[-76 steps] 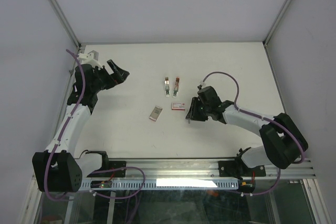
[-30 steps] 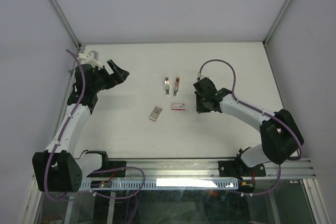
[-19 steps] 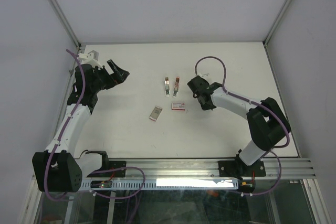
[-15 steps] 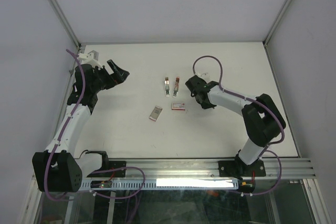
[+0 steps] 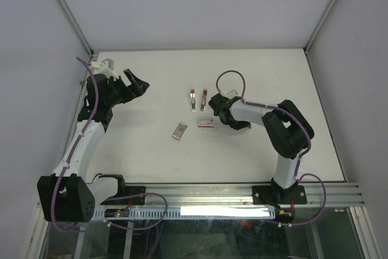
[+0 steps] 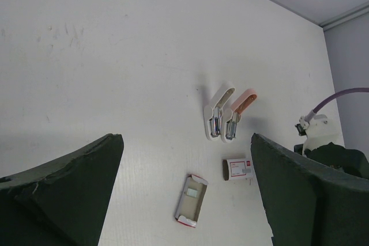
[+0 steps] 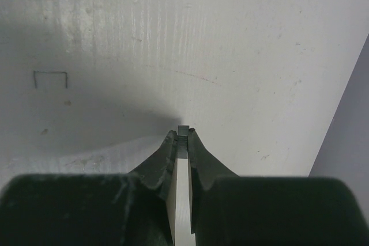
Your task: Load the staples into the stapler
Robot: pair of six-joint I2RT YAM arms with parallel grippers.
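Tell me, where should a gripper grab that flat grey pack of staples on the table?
Probably best: pinch the staples across the two long edges, near the middle, coming straight down from above. They lie flat on the table, so the narrow width is the easier span for two fingers. Bare table shows along both long edges, and the red-and-white box lies apart.

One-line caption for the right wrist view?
Right gripper shut on a thin pale strip, close over the white table, one loose staple lying nearby.
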